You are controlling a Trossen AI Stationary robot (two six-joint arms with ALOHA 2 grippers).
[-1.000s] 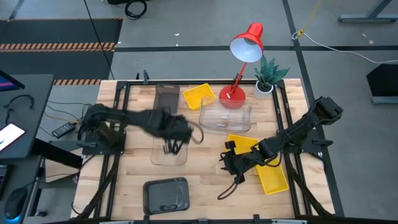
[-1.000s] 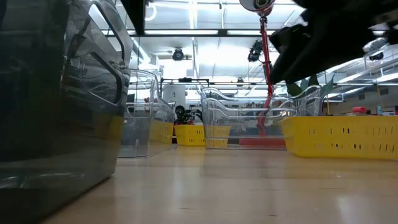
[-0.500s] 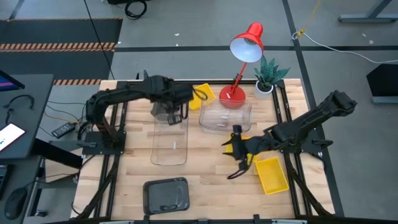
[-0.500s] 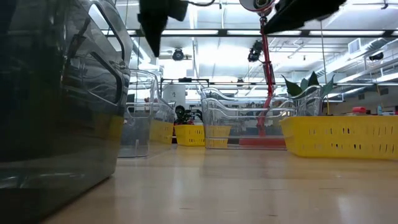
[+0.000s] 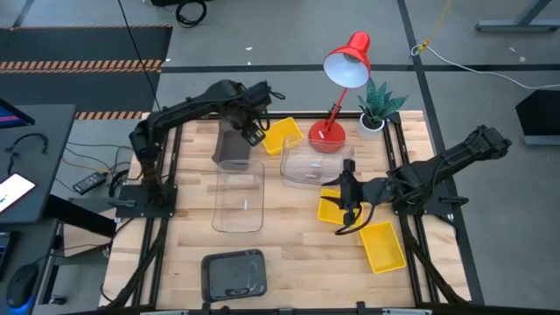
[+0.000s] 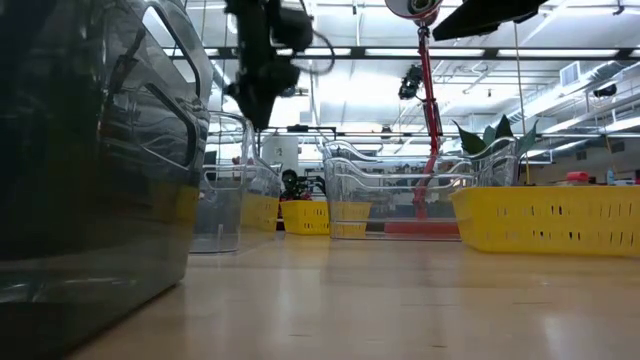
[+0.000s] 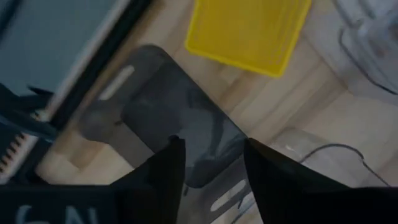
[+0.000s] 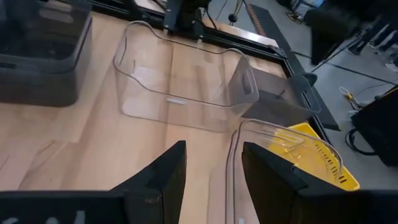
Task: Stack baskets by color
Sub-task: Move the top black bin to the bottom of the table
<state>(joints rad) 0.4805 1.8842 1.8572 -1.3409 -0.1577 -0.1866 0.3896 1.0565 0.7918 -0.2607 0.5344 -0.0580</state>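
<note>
High view: we note left gripper [image 5: 252, 131] spread open above far grey basket [image 5: 234, 147], probably for stacking; right gripper [image 5: 348, 188], parted and empty, overhangs yellow basket [image 5: 332, 209].

text: none legible | labels/brands/nos.: none | blurry marks on wrist housing, unreadable

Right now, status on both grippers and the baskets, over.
Left gripper open, empty, above the grey basket at the table's far side. Right gripper open, empty, beside a yellow basket. Red lamp stands close behind the clear basket.
</note>
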